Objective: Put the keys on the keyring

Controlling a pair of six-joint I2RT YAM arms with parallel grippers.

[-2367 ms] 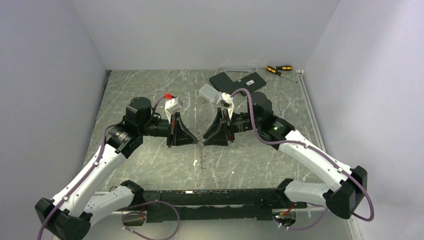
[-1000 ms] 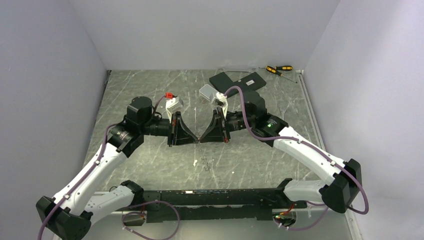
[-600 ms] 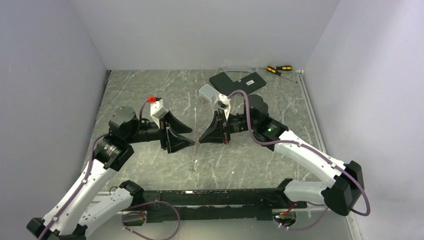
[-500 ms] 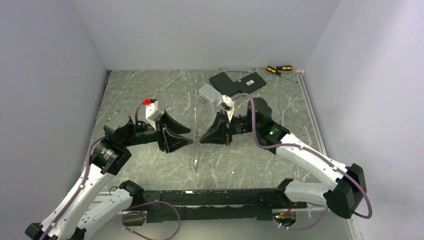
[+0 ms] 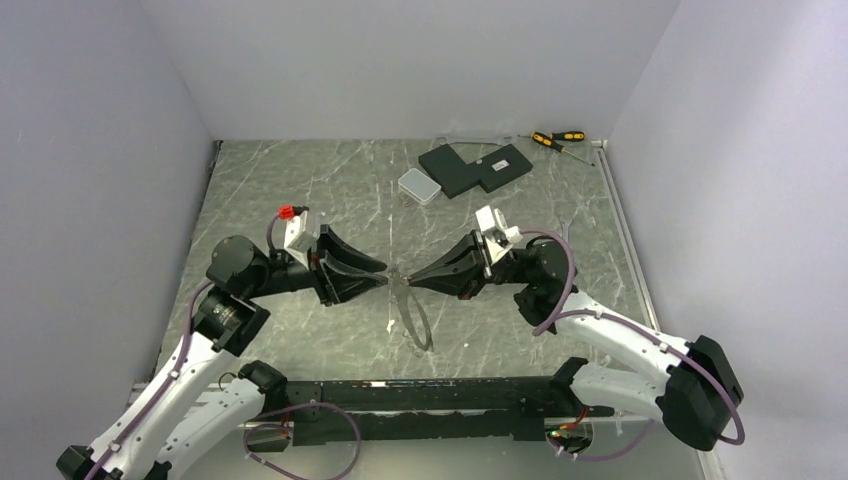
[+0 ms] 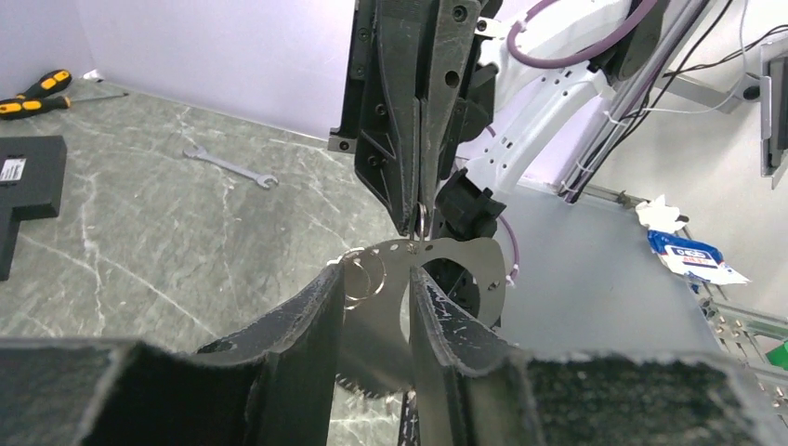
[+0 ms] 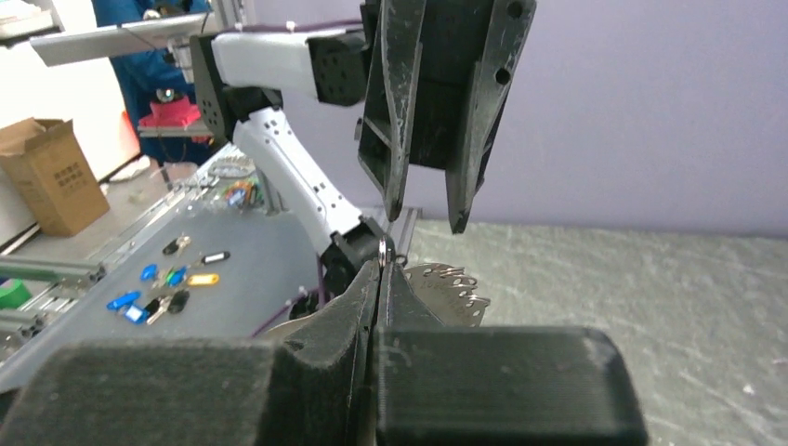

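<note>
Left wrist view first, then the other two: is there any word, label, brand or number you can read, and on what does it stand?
No text can be read in any view.
Black box: small white label, too small to read.
Blue and white packet, off the table: print blurred, unreadable.
Cardboard box, in the background: dark marks, too blurred to read.

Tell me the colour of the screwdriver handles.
The screwdriver handles are yellow and black, clearest in the left wrist view.
</note>
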